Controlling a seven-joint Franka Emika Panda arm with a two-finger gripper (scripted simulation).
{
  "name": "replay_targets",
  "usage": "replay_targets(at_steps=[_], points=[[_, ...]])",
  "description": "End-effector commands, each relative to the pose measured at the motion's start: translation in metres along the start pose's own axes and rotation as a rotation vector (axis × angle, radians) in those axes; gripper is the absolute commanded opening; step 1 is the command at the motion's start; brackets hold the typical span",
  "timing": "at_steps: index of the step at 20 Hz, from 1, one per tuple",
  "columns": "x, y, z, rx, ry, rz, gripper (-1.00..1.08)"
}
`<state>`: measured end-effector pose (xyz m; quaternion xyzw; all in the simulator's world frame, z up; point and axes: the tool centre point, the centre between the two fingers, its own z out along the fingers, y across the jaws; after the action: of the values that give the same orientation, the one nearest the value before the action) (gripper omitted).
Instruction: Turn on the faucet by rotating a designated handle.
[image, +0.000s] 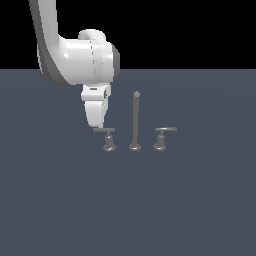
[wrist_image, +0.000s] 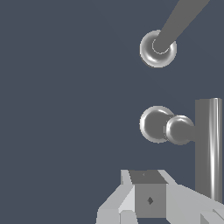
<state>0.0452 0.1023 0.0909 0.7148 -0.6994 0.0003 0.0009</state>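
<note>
Ext view, upper left: white Panda arm (image: 75, 55) hangs down, its pale gripper (image: 98, 122) ending just above/behind the near end of the handle (image: 104, 130), a short grey metal post on a rounded base w/ a flat, square-ended lever bar, sitting left of frame centre. Can't tell if there's contact. Gripper opening: can't tell in either view; one blocky fingertip shows low in the wrist view, and nothing is visibly clamped.

Centre: the faucet's tall thin grey spout rod (image: 135, 120) stands upright on the dark blue-grey tabletop (image: 128, 210).

Right of centre: second grey handle w/ straight, square-ended lever (image: 165, 129); not the target.

Wrist view: flat bar (wrist_image: 209, 148) runs along the frame's right side, post and base (wrist_image: 156, 124) mid-frame.

Step in hand, my read: get a fingertip beside the bar's outer end, then sweep sideways in an arc round the post. Push near the tip for leverage, keep height at bar level so the finger doesn't ride over, and stay clear of the spout rod.
</note>
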Motion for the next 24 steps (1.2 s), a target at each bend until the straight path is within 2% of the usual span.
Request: replay_targets(at_steps=[1, 6, 16, 18, 24], points=[[0.001, -0.002, 0.002, 0.001, 0.0, 0.009, -1.0], [0.001, -0.002, 0.002, 0.001, 0.0, 0.01, -1.0], [-0.019, 0.03, 0.002, 0.001, -0.002, 0.01, -1.0], [-0.013, 0.022, 0.002, 0.01, -0.002, 0.018, -1.0], [-0.012, 0.042, 0.002, 0.006, -0.002, 0.015, -1.0]])
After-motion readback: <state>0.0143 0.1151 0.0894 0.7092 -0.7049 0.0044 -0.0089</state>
